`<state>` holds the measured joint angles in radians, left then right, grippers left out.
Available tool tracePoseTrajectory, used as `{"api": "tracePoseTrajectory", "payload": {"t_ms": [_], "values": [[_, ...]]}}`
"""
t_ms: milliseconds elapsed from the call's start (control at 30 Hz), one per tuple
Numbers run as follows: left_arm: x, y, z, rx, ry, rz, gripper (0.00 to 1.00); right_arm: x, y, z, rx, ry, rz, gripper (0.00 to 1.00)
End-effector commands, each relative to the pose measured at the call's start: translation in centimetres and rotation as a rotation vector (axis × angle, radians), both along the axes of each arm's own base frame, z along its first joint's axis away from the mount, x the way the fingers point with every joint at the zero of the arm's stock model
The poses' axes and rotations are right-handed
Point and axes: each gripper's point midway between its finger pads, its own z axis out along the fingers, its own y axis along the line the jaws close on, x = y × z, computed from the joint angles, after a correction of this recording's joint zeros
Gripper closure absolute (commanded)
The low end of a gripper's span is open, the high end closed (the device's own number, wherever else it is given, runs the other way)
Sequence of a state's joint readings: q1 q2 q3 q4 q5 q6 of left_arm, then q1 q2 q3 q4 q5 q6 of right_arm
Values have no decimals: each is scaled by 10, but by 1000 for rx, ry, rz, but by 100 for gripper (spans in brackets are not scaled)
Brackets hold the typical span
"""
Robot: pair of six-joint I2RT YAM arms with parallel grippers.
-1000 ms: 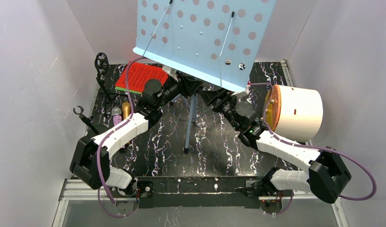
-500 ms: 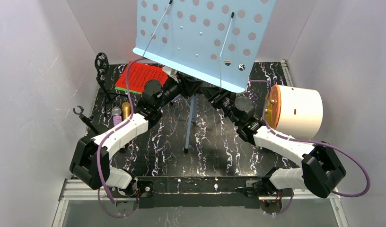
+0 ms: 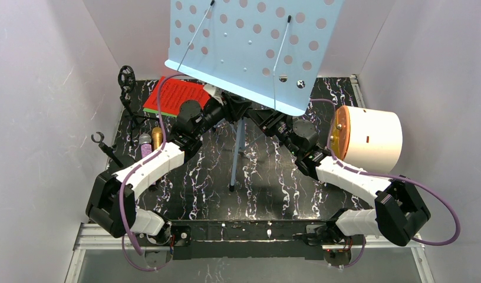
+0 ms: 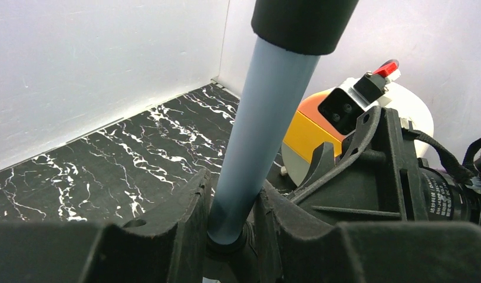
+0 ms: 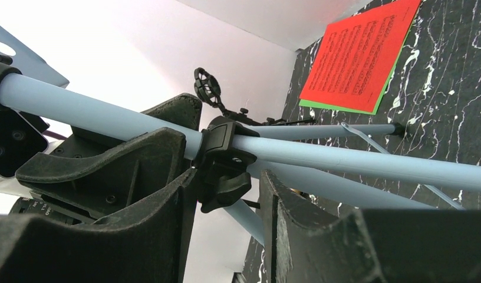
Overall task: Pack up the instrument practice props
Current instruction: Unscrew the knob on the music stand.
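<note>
The pale blue perforated music rack [image 3: 256,47] stands on its tripod at the middle of the black marbled table. My left gripper [image 4: 232,194] is shut on its blue pole [image 4: 262,130] just below a black collar. My right gripper [image 5: 229,183] stands open around the black clamp knob [image 5: 226,171] at the tripod hub; the knob touches one finger and a gap shows at the other. Both grippers meet under the rack in the top view. Red score sheet [image 3: 176,97] lies on a green one at back left. Gold microphone [image 3: 157,137], purple glitter microphone [image 3: 145,143] and black mic mounts [image 3: 127,79] stand at the left.
A white drum-shaped container [image 3: 368,140] with an orange lid lies on its side at the right, its mouth facing the stand. White walls close in the table on three sides. A tripod leg [image 3: 235,159] reaches toward the near edge.
My right arm has turned slightly at the stand's hub, and its jaws have narrowed around the clamp knob. The left gripper has kept its hold on the pole.
</note>
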<state>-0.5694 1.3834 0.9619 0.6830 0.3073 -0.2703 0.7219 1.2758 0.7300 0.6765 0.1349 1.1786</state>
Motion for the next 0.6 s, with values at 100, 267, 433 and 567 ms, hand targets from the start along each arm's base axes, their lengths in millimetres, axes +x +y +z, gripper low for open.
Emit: {"api": "tracePoseTrajectory", "payload": {"t_ms": [100,267,433,567], "values": [[3,16,-60,165,128,73,68,-4,1,31,69,-44,24,49],[3,14,-66,189,124,71,68,-5,1,30,69,-42,29,52],[3,13,-71,210,124,73,83,-5,1,28,52,-51,29,67],[3,15,-73,225,123,89,93,-7,3,27,34,-63,44,80]]}}
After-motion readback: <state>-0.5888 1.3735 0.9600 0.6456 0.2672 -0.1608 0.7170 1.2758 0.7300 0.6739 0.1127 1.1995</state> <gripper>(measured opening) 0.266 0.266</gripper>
